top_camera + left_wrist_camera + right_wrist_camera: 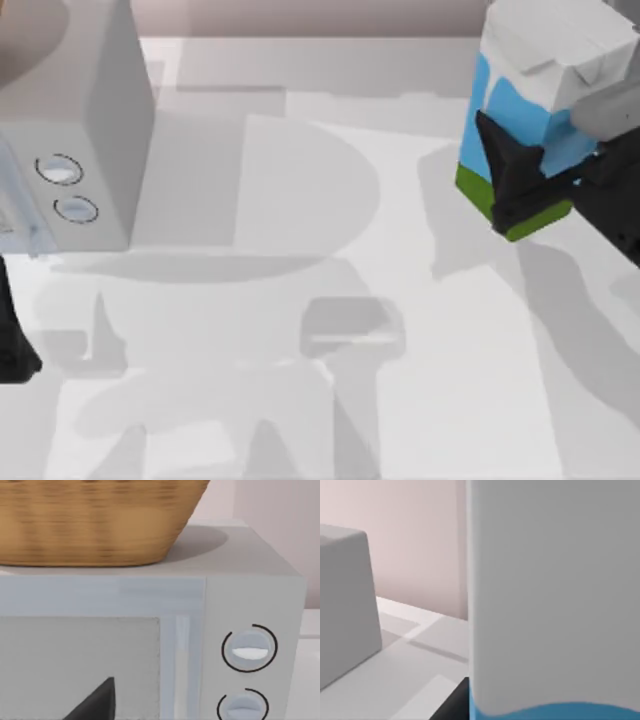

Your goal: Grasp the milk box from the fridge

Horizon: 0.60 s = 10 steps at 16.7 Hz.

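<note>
The milk box [548, 62], with a white folded top, sky-blue sides and a green base band, hangs tilted high above the table's far right corner. My right gripper [545, 165] is shut on it, one dark finger [512, 168] lying across its blue side. In the right wrist view the milk box [555, 595] stands very close, white above a blue strip. The fridge is out of view. My left arm [12, 340] sits at the table's left edge; a dark fingertip [95, 702] shows in the left wrist view.
A light grey box with two round dials [75, 120] stands at the far left of the white table [350, 400]. In the left wrist view the box [250, 605] carries a wicker basket [90, 520] on top.
</note>
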Each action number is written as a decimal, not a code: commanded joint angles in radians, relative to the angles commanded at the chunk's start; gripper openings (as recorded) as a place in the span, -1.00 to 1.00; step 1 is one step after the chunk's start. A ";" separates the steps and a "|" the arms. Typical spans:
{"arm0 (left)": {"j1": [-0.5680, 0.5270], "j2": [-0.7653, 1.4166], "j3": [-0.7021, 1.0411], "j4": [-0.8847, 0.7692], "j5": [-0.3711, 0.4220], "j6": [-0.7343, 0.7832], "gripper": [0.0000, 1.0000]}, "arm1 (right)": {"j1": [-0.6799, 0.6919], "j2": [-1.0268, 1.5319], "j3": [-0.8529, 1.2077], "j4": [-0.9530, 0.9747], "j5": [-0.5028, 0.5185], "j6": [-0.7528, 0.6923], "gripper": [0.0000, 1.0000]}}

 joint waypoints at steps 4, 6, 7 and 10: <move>0.000 0.000 0.000 0.000 0.000 0.000 1.00 | 0.099 0.310 0.117 0.202 -0.023 0.004 -1.00; 0.000 0.000 0.000 0.000 0.000 0.000 1.00 | 0.138 0.436 0.165 0.284 -0.032 0.003 -1.00; 0.000 0.000 0.000 0.000 0.000 0.000 1.00 | 0.154 0.488 0.186 0.318 -0.035 0.002 -1.00; 0.000 0.000 0.000 0.000 0.000 0.000 1.00 | 0.187 0.588 0.228 0.389 -0.043 0.000 -1.00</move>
